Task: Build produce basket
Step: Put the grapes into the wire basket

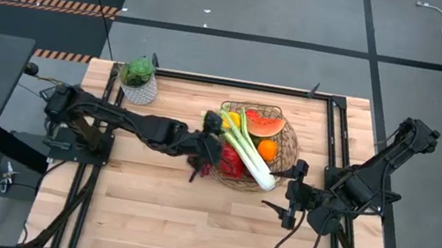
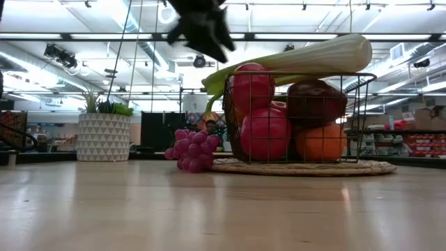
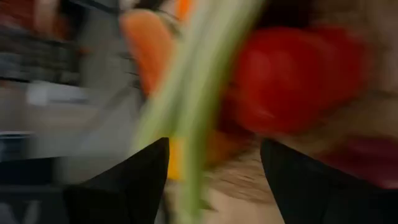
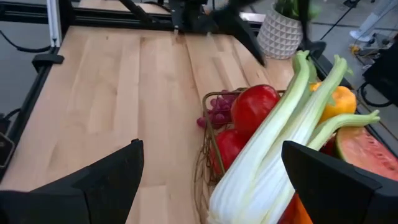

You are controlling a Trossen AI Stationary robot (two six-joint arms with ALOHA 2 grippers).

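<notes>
**A:** Two claws listed. Right gripper [image 4: 211,155], at 5 o'clock of the basket [image 2: 362,118]: fingers wide, empty, waiting.

**B:** Next item?

**A:** Grapes [image 2: 191,150], on the table just outside the rim at 8 o'clock. Not in.

**B:** Risk?

**A:** Left gripper [image 3: 214,168], above the 9 o'clock rim: fingers parted, nothing clamped. Celery [image 1: 251,157] lies across the heap, overhanging. A low pass for the grapes could knock it, roll an apple [image 2: 265,132] out, or snag the wire.

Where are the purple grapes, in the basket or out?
Out: the grapes lie on the table against the basket wall.
</notes>
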